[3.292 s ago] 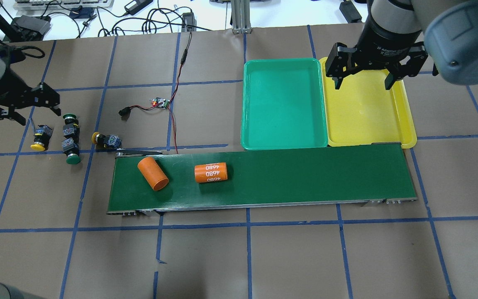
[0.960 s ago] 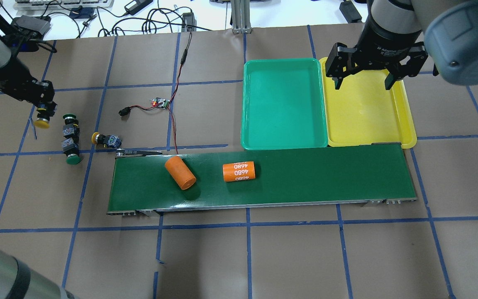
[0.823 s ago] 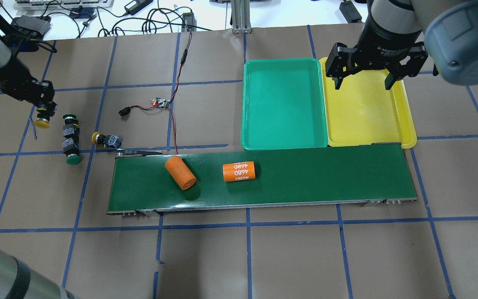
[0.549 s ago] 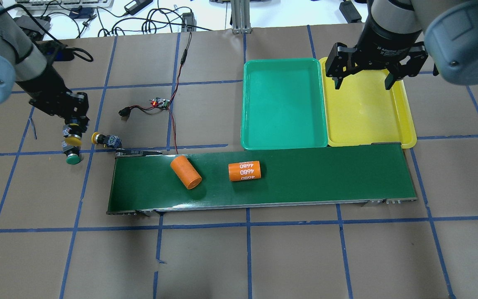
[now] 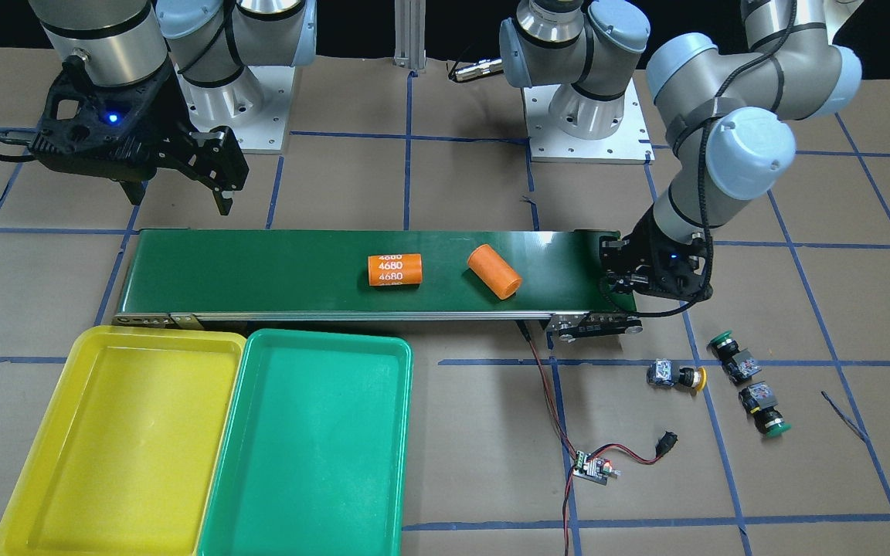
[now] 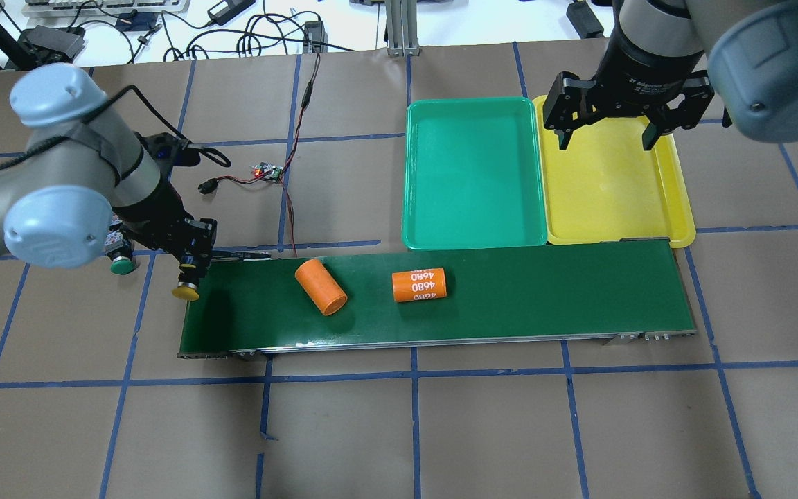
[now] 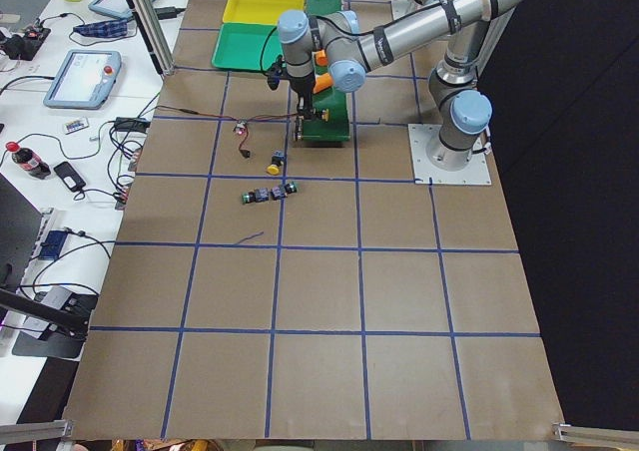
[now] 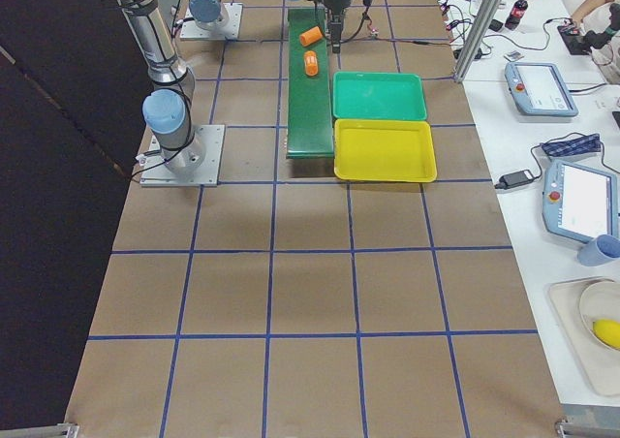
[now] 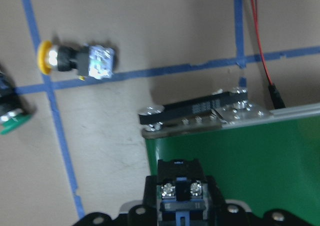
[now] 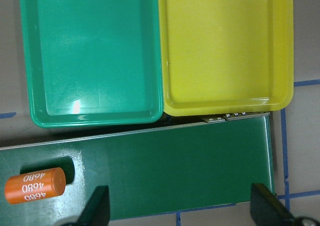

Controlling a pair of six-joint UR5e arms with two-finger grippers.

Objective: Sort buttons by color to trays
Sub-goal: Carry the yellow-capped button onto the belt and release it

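Observation:
My left gripper (image 6: 189,265) is shut on a yellow-capped button (image 6: 185,292) and holds it over the left end of the conveyor belt (image 6: 510,291). The left wrist view shows the button's body (image 9: 179,188) between the fingers. On the table to the left lie another yellow button (image 5: 673,376) and two green buttons (image 5: 731,352) (image 5: 763,408). My right gripper (image 6: 603,132) is open and empty above the yellow tray (image 6: 614,194). The green tray (image 6: 472,173) stands next to it. Both trays hold nothing.
Two orange cylinders (image 6: 321,287) (image 6: 419,285), one printed "4680", lie on the belt. A small circuit board (image 6: 269,170) with red wires lies behind the belt's left end. Cables and gear lie along the table's far edge.
My left gripper closed on a yellow button at the far left, lifted it and carried it right to the belt's left end. Both orange cylinders moved right along the belt. The right arm stayed still.

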